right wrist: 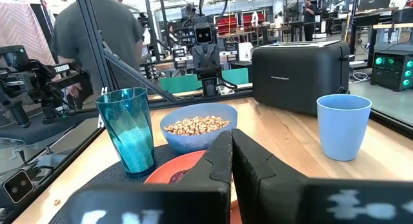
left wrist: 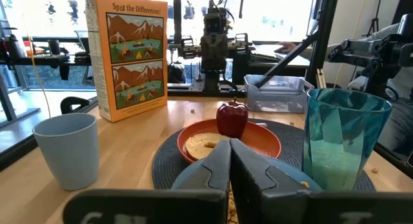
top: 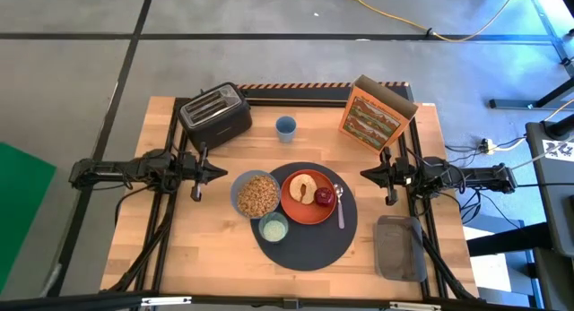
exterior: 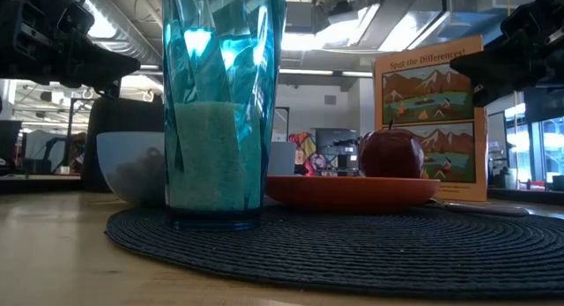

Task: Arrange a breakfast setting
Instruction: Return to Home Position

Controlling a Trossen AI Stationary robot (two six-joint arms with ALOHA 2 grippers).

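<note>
Round dark-grey mat (top: 305,248) at front edge of wooden table (top: 179,257). On it: translucent teal cup (top: 273,227) front-left; blue cereal bowl (top: 256,194) at left rim; orange plate (top: 300,211) ctr w/ red apple (top: 324,196), bagel half (top: 302,185); spoon (top: 339,206) right. Left gripper (top: 222,172), right gripper (top: 365,174) flank mat, fingers pressed together, empty.

**Wooden table and what rests on it**

The light wooden table (top: 206,248) carries five things directly. A large round dark-grey mat (top: 309,248) lies flat at the middle of the near half. A black toaster (top: 215,115) stands at the far left corner and an orange cereal box (top: 374,114) stands upright at the far right corner. A pale blue cup (top: 285,128) stands on bare wood between them, apart from both. A grey container (top: 399,247) sits near the right edge, close to the mat but not touching it. A few small crumbs (left wrist: 191,110) lie on the wood.
</note>
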